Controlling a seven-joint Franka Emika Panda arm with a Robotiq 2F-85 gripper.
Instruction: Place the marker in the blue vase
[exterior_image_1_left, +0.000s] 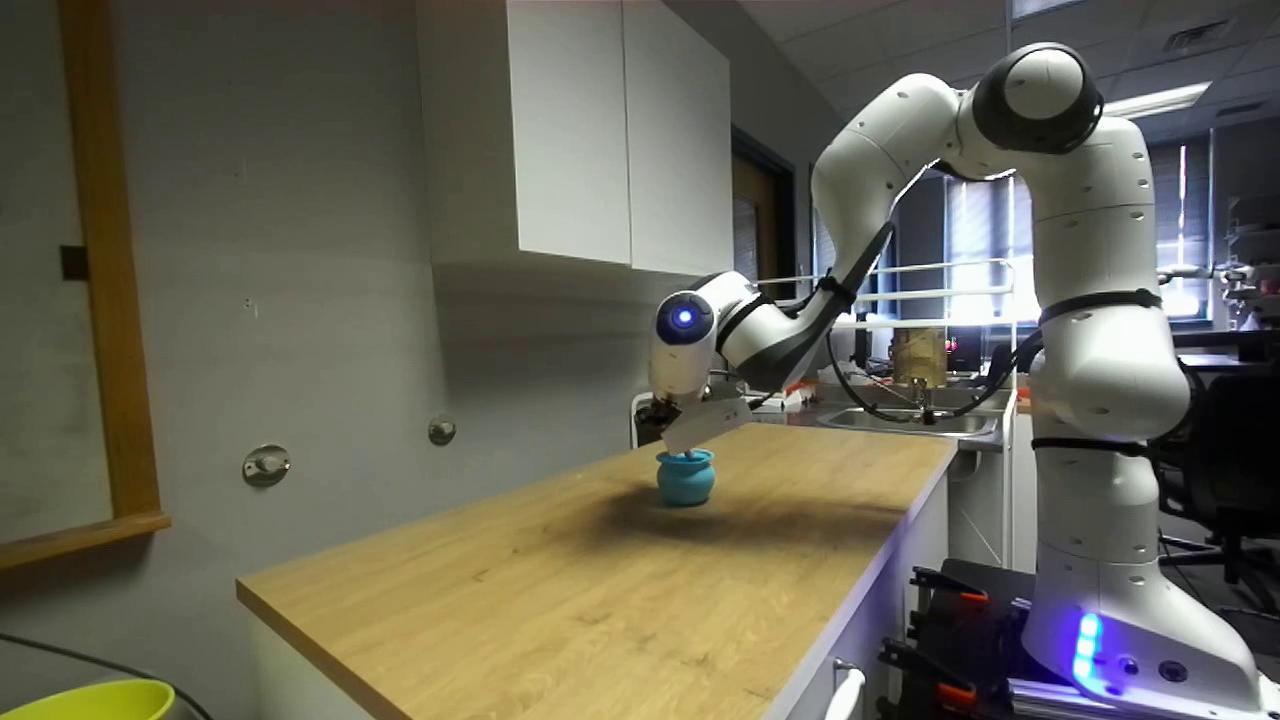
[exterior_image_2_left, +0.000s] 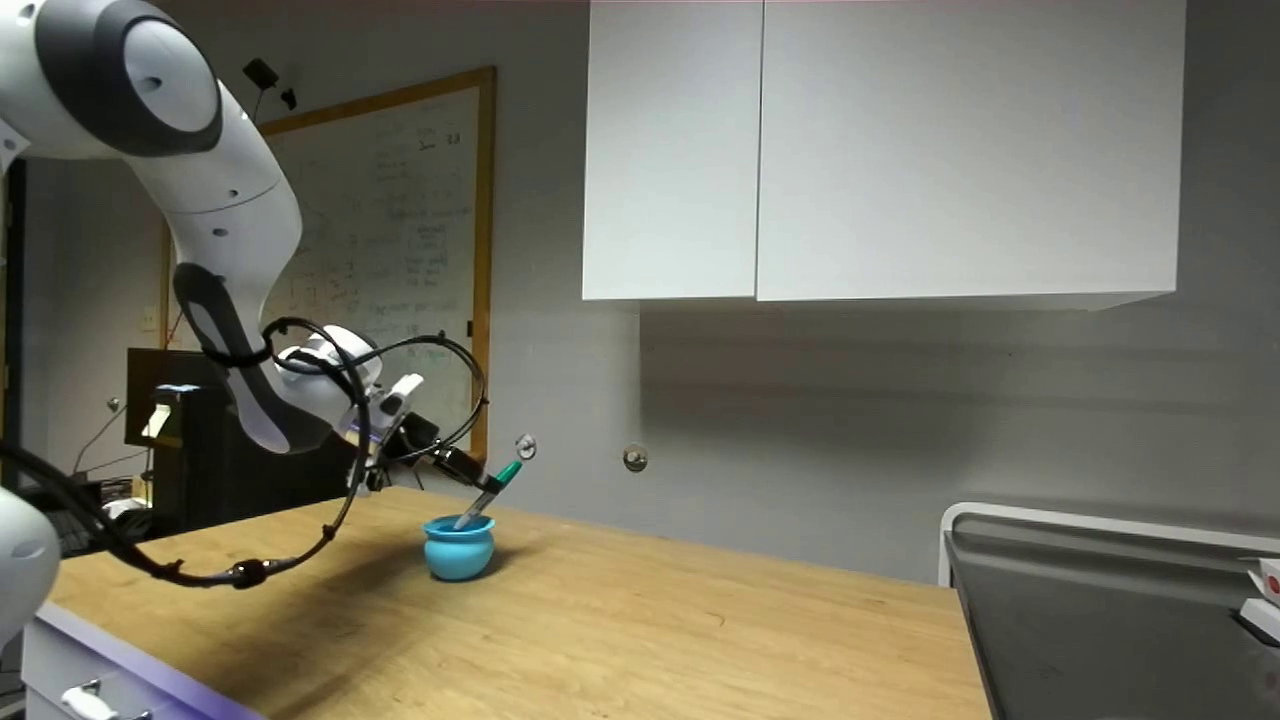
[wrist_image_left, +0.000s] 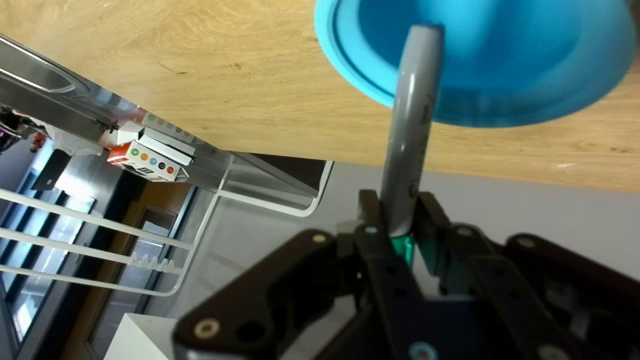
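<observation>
The blue vase stands upright on the wooden counter in both exterior views (exterior_image_1_left: 686, 482) (exterior_image_2_left: 459, 552). Its open mouth and rim (wrist_image_left: 525, 109) fill the top right of the wrist view. My gripper (wrist_image_left: 400, 205) is shut on the marker (wrist_image_left: 411, 120), near its green end. The marker has a grey body and is tilted in an exterior view (exterior_image_2_left: 477, 508). Its lower end reaches the vase mouth there, and my gripper (exterior_image_2_left: 490, 485) is just above the rim. In the wrist view the marker's tip overlaps the vase opening. I cannot tell whether it touches the inner wall.
The wooden counter (exterior_image_1_left: 560, 590) runs along a grey wall. A white wall cabinet (exterior_image_2_left: 880, 150) hangs above it. A metal sink (exterior_image_1_left: 920, 420), a white rack (wrist_image_left: 200, 230) and a small white-and-red box (wrist_image_left: 150, 160) are beyond the counter's end.
</observation>
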